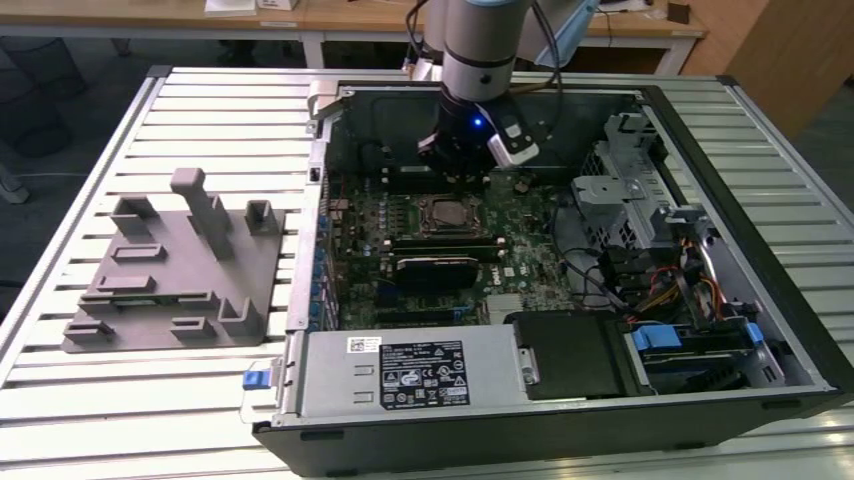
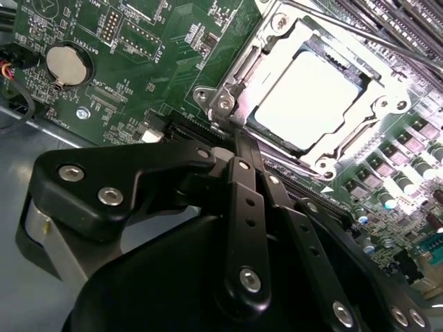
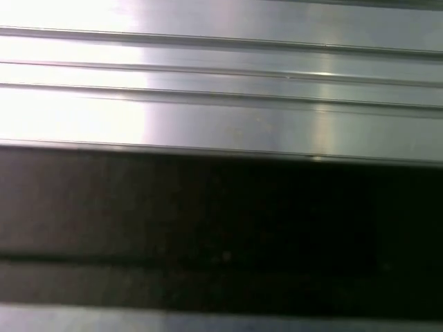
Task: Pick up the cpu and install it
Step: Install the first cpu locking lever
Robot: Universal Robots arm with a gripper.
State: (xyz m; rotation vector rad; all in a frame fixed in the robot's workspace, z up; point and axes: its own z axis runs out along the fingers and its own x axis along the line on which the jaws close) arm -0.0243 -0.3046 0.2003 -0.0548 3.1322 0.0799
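Cpu sits seated in the motherboard socket, its pale metal top bare, just beyond the tool. That tool's black fingers are pressed together, pinching nothing, above the board inside the open computer case.

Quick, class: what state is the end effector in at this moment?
End effector: fingers shut together, holding nothing; the cpu sits in its socket on the motherboard.

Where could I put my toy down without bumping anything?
The slatted table is bare behind the grey tray, and bare in front of it too. Inside the computer case it's crowded: boards, cables, the arm, and the cpu in its socket.
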